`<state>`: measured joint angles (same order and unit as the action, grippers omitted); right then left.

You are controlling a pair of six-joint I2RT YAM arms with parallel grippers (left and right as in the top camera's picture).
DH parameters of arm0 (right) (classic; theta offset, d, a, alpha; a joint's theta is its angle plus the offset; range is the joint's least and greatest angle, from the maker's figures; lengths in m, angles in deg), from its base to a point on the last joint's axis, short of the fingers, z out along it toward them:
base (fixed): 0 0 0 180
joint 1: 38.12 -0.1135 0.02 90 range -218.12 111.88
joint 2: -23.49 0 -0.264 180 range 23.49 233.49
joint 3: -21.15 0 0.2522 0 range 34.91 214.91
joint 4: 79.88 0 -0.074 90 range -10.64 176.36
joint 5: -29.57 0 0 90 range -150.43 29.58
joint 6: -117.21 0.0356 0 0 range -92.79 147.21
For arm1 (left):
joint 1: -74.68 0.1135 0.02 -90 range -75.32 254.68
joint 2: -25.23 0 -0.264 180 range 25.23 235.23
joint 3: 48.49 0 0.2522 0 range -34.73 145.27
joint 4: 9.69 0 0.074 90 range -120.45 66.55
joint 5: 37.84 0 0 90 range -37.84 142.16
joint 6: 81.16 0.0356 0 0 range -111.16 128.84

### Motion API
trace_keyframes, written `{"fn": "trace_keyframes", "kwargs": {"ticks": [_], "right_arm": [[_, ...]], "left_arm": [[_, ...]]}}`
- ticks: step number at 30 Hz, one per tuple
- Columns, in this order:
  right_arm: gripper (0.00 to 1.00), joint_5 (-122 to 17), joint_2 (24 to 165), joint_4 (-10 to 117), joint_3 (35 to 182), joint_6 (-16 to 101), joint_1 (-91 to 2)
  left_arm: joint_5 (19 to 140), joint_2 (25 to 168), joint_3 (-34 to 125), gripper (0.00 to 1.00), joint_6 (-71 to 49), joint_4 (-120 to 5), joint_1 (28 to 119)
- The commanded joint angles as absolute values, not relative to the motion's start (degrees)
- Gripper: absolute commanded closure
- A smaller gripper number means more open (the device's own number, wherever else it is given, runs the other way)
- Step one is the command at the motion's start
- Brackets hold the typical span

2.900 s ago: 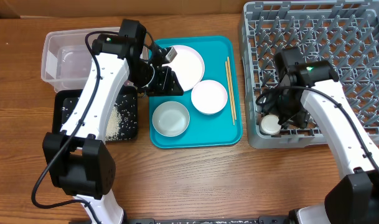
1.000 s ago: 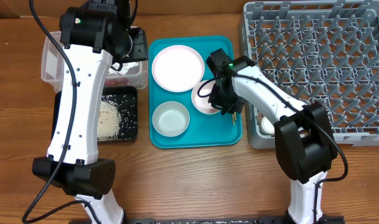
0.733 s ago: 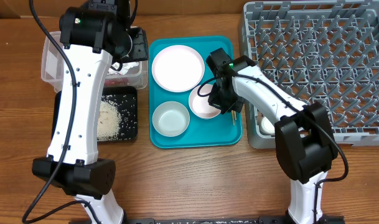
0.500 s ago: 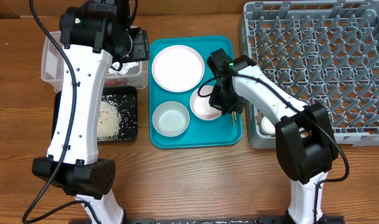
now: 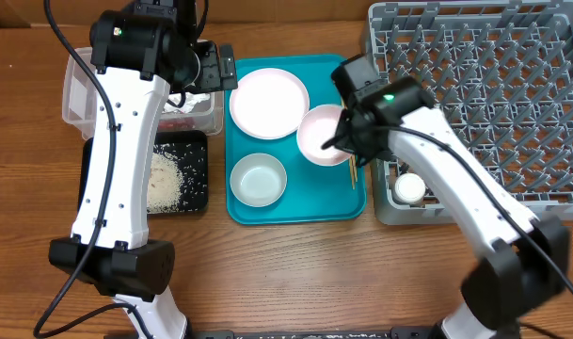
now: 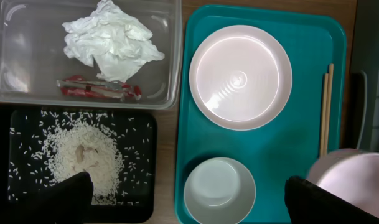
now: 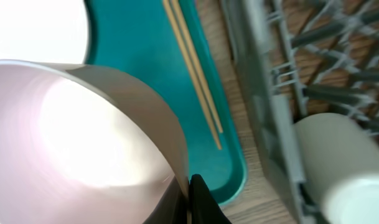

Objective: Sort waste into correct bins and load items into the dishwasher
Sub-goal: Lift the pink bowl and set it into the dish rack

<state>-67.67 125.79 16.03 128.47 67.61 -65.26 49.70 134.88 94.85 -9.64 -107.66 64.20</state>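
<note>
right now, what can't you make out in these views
- Overhead: the left arm covers most of the clear tub, so its contents barely show.
- Overhead: the right arm and held bowl hide the chopsticks except one end.
- Right wrist: the bowl fills the left half of the frame, only a sliver of the fingers shows; the cup is blurred and cropped.
- Left wrist: the lower right edge cuts the bowl.

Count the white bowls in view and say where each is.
2. One white bowl sits on the teal tray, front left; the second bowl is held in the right claw above the tray's right side. None hidden.
</note>
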Motion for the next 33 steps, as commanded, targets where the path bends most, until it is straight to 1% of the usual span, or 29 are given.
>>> {"fn": "trace_keyframes", "kwargs": {"ticks": [1,8,13,16,18,20,23,27,31,33], "right_arm": [[0.96,-74.9,120.1,15.5,129.9,67.0,-65.2],[0.96,-86.5,110.5,15.5,129.9,67.0,-62.6],[0.96,-102.3,104.9,16.8,129.9,67.0,-61.6],[0.96,-113.3,103.9,19.2,129.9,67.0,-61.6],[0.96,-120.7,104.4,21.5,129.8,64.9,-61.6],[0.96,-127.4,105.8,25.2,129.8,60.7,-61.6],[0.96,-133.5,109.0,34.3,129.8,50.2,-61.3],[0.96,-134.0,115.2,51.9,129.8,32.5,-60.1],[0.96,-133.4,122.0,69.6,129.8,17.8,-57.7],[0.96,-130.8,125.7,77.3,129.8,10.9,-56.1]], "left_arm": [[48.8,134.6,95.8,0.00,-10.1,-107.4,64.2],[48.8,134.6,95.8,0.00,-10.0,-107.4,64.2],[48.8,134.6,95.8,0.00,-10.1,-107.4,64.2],[48.8,134.6,95.8,0.00,-10.0,-107.4,64.2],[48.8,134.6,95.8,0.00,-10.0,-107.4,64.2],[48.8,134.6,95.8,0.00,-10.1,-107.4,64.2],[48.8,134.6,95.8,0.00,-10.1,-107.4,64.2],[48.8,134.6,95.8,0.00,-10.1,-107.4,64.2],[48.8,134.6,95.8,0.00,-10.1,-107.4,64.2],[48.8,134.6,95.8,0.00,-10.1,-107.4,64.2]]}}
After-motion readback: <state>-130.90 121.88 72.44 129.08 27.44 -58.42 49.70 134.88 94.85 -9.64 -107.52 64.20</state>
